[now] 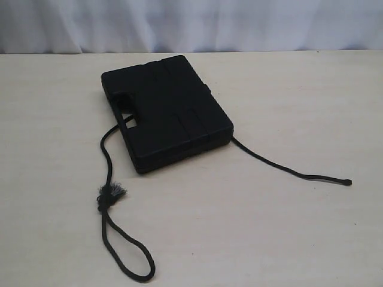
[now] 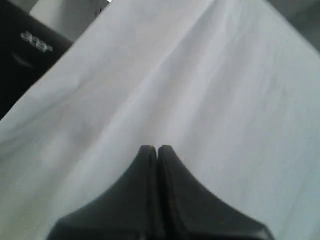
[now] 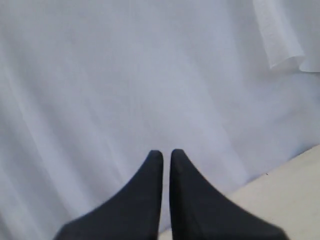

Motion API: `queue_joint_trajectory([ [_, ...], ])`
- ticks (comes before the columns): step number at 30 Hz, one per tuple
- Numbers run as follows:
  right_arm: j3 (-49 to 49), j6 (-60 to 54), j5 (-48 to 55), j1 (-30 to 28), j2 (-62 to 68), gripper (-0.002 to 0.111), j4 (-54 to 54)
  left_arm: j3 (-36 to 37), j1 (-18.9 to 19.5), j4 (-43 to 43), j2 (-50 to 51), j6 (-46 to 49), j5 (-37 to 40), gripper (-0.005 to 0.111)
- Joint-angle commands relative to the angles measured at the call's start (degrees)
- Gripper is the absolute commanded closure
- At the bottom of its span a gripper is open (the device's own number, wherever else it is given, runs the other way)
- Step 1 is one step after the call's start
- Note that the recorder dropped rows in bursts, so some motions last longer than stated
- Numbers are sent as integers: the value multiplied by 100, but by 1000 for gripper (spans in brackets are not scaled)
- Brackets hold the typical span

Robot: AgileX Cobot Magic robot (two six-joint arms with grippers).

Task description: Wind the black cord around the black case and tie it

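Grippers idle: left gripper (image 2: 157,148) and right gripper (image 3: 166,152) clenched, empty. Rigid black case (image 1: 167,110) lies at the bench's (image 1: 299,239) middle; limp, light black cord (image 1: 111,192) apparently runs beneath it, best grasped near its plain end.

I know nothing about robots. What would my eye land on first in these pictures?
First, the black case lying flat in the middle of the pale table, with the black cord trailing out on both sides: a frayed knot and loop toward the near left, a plain end to the right. In the wrist views, the left gripper and right gripper are both shut and empty, facing white cloth.
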Motion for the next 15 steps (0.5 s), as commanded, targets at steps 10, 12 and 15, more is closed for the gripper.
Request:
queue_joint_trajectory([
  [10,-3353,3689,767,-42,2996,103,-5155,-3204,5,5123,3864,-2893,157,107],
  [12,-4105,3539,2058,-42,4005,103,-5511,-3882,5,6364,4742,-4071,1619,107],
  [15,-4926,2577,3223,256,5375,103,-5486,-4355,5,6807,5914,-4349,2830,107],
])
